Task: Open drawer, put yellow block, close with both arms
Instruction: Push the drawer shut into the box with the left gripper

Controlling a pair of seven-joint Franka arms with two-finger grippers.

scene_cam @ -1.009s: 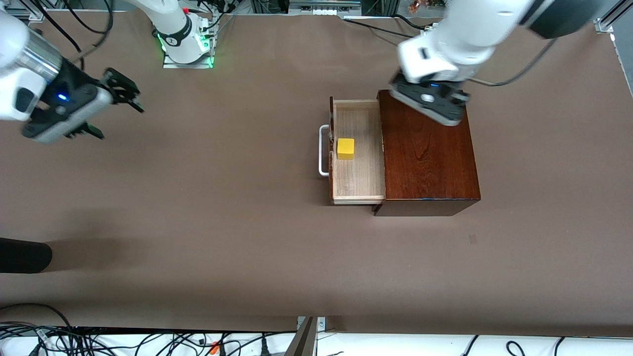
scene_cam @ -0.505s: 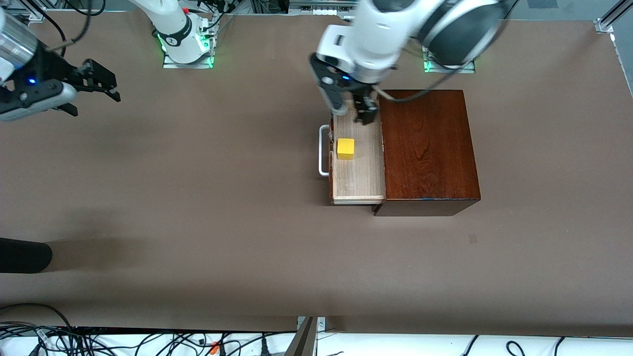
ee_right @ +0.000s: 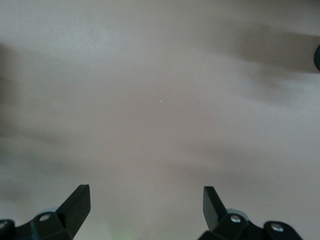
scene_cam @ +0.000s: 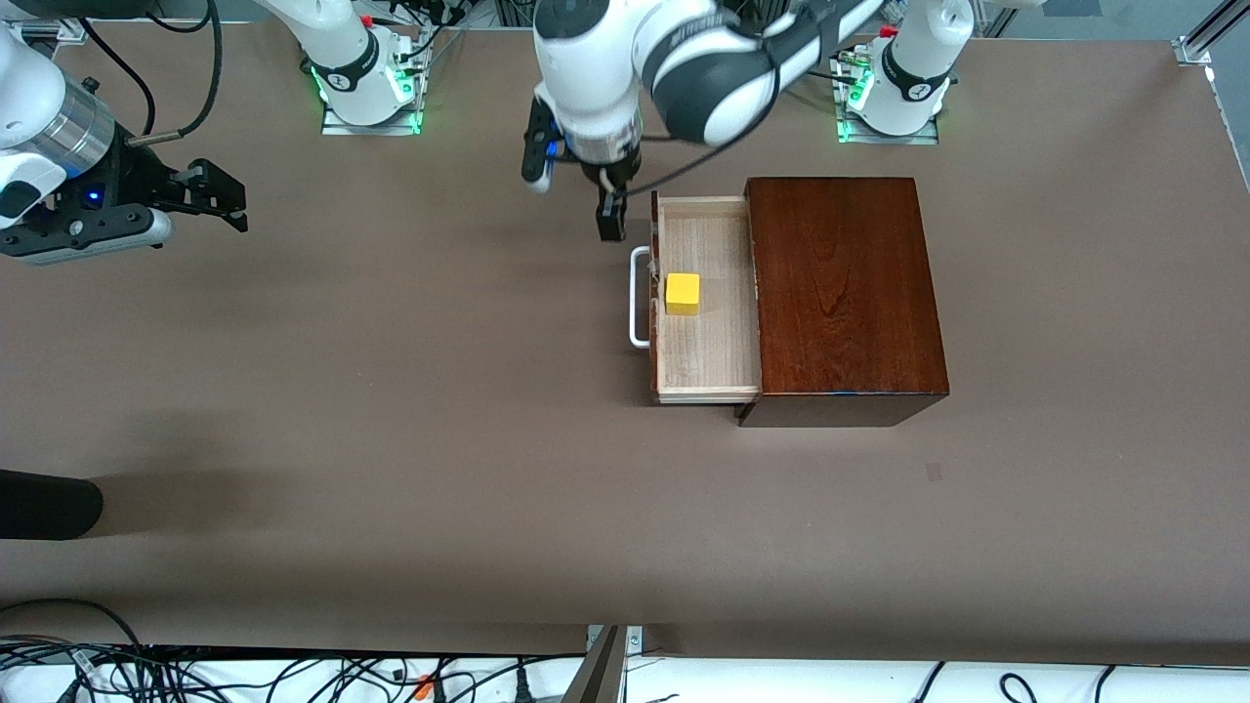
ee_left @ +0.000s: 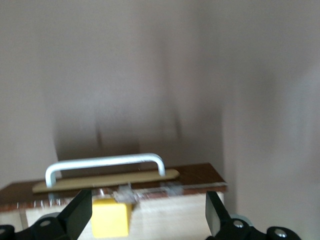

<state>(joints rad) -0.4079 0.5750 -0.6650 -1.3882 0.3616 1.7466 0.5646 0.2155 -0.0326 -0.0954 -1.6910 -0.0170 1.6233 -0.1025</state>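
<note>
The drawer (scene_cam: 708, 342) stands pulled out of the dark reddish-brown box (scene_cam: 845, 293), its white handle (scene_cam: 639, 298) toward the right arm's end of the table. The yellow block (scene_cam: 683, 293) lies in the tray close to the drawer front. My left gripper (scene_cam: 605, 213) is open and empty, over the table by the drawer front's corner, beside the handle's end. The left wrist view shows its gripper (ee_left: 147, 200) open, with the block (ee_left: 111, 217), the tray (ee_left: 170, 217) and the handle (ee_left: 105, 162). My right gripper (scene_cam: 229, 200) is open and empty, over bare table at the right arm's end, and its wrist view shows the open gripper (ee_right: 146, 192) over bare table.
The brown table (scene_cam: 391, 391) spreads wide around the box. A dark rounded object (scene_cam: 49, 503) lies at the table's edge at the right arm's end, nearer the front camera. Cables (scene_cam: 195, 674) run along the front edge.
The left arm swept from above the box, over the open drawer, to the handle end of the drawer. The right gripper shifted slightly. The block and the drawer did not move.
</note>
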